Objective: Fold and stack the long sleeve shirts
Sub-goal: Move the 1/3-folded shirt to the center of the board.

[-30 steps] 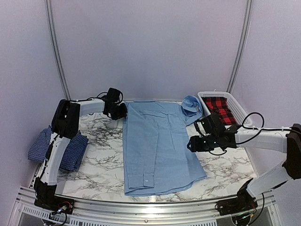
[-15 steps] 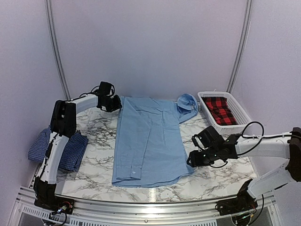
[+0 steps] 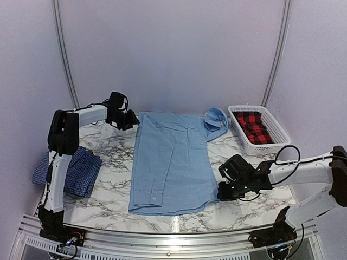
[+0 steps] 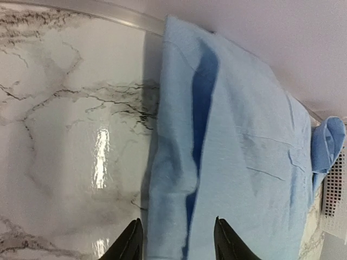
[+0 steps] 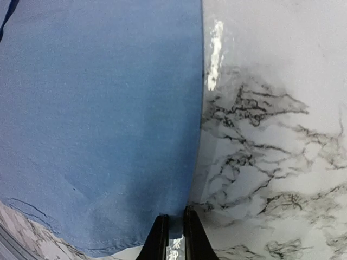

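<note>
The plain light blue long sleeve shirt [image 3: 171, 162] lies flat in the middle of the marble table [image 3: 114, 157], collar end to the back, one bunched part [image 3: 217, 120] at its back right. My left gripper [image 3: 132, 120] hovers open at the shirt's back left corner. In the left wrist view a fold of the shirt [image 4: 244, 151] lies between the spread fingers of the left gripper [image 4: 176, 244], ungripped. My right gripper [image 3: 219, 192] sits low at the shirt's front right edge. In the right wrist view the narrow jaws of that gripper [image 5: 176, 235] pinch the shirt [image 5: 97, 108] at its edge. The dark blue checked shirt [image 3: 70, 172] lies folded at the table's left edge.
A white basket [image 3: 259, 150] holding red and black plaid cloth stands at the back right; its mesh wall [image 4: 333, 200] shows in the left wrist view. A metal rail runs along the table's near edge. Pale walls close in the back and sides.
The shirt slid left early on. My left gripper has since opened and let go of the back left corner. My right gripper moved down to the front right edge and closed.
</note>
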Robot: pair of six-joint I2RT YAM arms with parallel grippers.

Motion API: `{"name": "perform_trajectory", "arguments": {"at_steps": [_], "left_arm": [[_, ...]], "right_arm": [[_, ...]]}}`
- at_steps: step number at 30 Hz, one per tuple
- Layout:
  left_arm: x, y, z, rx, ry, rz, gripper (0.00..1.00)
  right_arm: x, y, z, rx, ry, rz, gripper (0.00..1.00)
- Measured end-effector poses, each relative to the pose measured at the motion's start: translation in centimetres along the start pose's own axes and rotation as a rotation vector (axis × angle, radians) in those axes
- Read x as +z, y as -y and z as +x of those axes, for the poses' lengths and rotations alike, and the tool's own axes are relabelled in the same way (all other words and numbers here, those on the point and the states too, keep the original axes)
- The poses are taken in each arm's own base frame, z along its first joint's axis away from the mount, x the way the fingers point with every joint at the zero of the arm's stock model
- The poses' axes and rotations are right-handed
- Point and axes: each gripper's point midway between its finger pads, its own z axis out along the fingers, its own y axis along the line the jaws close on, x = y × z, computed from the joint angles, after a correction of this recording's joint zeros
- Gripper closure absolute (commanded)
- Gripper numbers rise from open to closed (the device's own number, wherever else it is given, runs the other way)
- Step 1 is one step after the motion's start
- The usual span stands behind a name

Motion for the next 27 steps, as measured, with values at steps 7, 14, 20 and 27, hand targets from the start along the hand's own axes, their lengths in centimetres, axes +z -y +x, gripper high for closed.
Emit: {"name": "perform_trajectory", "arguments": {"at_steps": [7,14,20,27], "left_arm": [[-6.5,5.9,-1.5,0.060,0.074,0.088,0.54],[-6.2,10.4,8.0,0.146,-0.079,0.134,0.54],[-6.0,8.8,21.9,0.210,-0.347,0.097,0.54],[-9.3,7.2,28.3,0.243,-0.464,0.097,0.54]], "right_arm": [[-0.8,0.2,2.3,0.037,-0.022,-0.017,1.00],[-2.6,0.2,2.6,0.084,0.002,-0.030,0.85],[-3.0,1.7,-0.7,0.127,0.050,0.016,0.69],[-1.9,1.3,-6.6,0.109,0.105,-0.003,0.61]]}}
